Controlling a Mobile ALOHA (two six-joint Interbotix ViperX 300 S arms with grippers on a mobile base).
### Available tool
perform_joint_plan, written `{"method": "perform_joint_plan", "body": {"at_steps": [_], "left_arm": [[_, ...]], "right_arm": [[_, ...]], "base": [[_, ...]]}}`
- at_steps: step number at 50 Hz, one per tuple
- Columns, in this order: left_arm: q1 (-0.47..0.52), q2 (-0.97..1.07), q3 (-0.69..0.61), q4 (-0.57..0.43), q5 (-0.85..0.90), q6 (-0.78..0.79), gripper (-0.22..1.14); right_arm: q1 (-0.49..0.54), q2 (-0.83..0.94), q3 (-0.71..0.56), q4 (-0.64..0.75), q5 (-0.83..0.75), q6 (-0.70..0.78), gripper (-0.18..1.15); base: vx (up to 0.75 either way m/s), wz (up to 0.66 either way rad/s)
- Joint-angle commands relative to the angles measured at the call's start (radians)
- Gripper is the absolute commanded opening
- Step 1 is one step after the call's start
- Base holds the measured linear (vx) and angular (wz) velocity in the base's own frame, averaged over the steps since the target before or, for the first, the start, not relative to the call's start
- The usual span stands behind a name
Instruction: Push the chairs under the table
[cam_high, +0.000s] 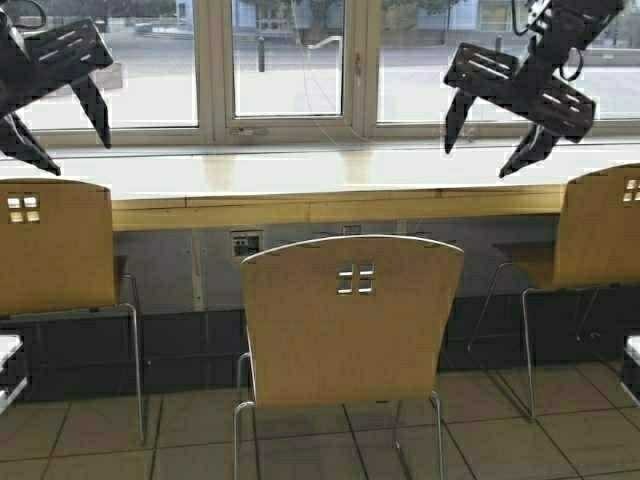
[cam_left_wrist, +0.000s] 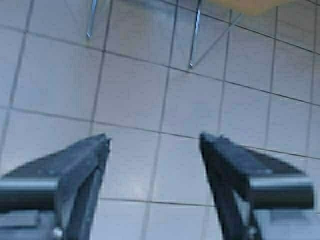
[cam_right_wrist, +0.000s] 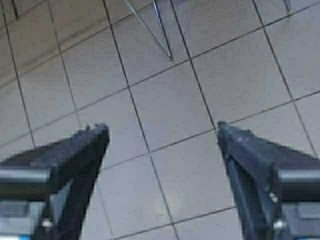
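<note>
Plywood middle chair (cam_high: 350, 320) standing back from table (cam_high: 300, 175) front edge; left gripper (cam_high: 60, 120) and right gripper (cam_high: 495, 135) hovering spread, grasping nothing.

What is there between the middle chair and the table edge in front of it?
In the high view, no object stands between the middle chair and the table edge. Only dark wall panels and a wall socket under the table show behind it.
</note>
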Motion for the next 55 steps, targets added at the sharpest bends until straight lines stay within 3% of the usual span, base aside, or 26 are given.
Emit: {"method": "perform_joint_plan", "body": {"at_steps": [1,14,31,42,55], "left_arm": [[-0.091,0.098,-0.048,-0.123,-0.028,-0.011,0.89],[-0.215,0.405,-0.209,-0.334,-0.094,-0.021,0.89],[-0.256,0.594,-0.276,-0.657,-0.167,-0.107,0.9],[-0.272,0.607,-0.307,-0.742,-0.232,-0.163,0.9],[-0.281,0.692,-0.376,-0.758,-0.242,-0.252,0.9]], "right_arm": [[0.003,0.031,-0.006,0.101,-0.044,0.002,0.98],[0.003,0.13,-0.026,0.304,-0.074,0.003,0.98],[0.003,0.158,-0.077,0.492,-0.058,0.009,0.98],[0.006,0.201,-0.127,0.612,-0.038,0.012,0.98],[0.006,0.262,-0.173,0.721,-0.032,0.012,0.98]], "base": [[0.13,-0.09],[0.17,-0.07],[0.22,-0.01],[0.23,0.03],[0.2,0.04]]}}
